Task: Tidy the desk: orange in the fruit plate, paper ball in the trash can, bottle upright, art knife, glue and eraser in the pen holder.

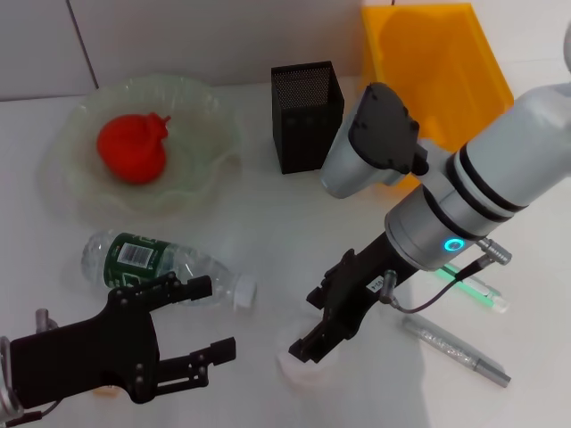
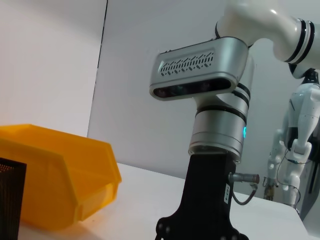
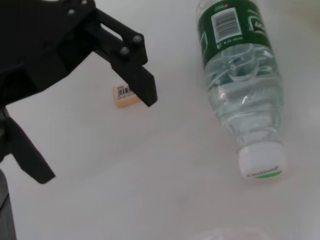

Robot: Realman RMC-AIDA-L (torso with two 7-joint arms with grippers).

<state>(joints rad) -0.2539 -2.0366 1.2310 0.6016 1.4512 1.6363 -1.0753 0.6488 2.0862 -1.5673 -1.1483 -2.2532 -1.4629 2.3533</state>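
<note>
Here, I am steering two arms over a white worktop (image 1: 268, 223). The orange (image 1: 132, 149) already sits in the fruit plate (image 1: 210, 111) at the far left. The bottle (image 1: 165, 266) lies on its side near me, cap pointing toward the middle. The right gripper (image 1: 312, 348) hangs low over the paper ball (image 1: 299, 367), which lies on the worktop just beyond the bottle's cap; its jaws stand open. The left gripper (image 1: 207, 319) rests beside the bottle, jaws spread and holding nothing. The eraser (image 3: 126, 95) lies near that gripper. The pen holder (image 1: 307, 116) and trash can (image 1: 437, 71) stand at the far edge. A green-and-white tube (image 1: 477, 290) and a silvery pen-like tool (image 1: 455, 350) lie to the right.

I judge the paper wad light and soft; it should crush and hold under a gentle squeeze across its middle. The bottle looks smooth and apt to roll; I would grip its labelled body.
</note>
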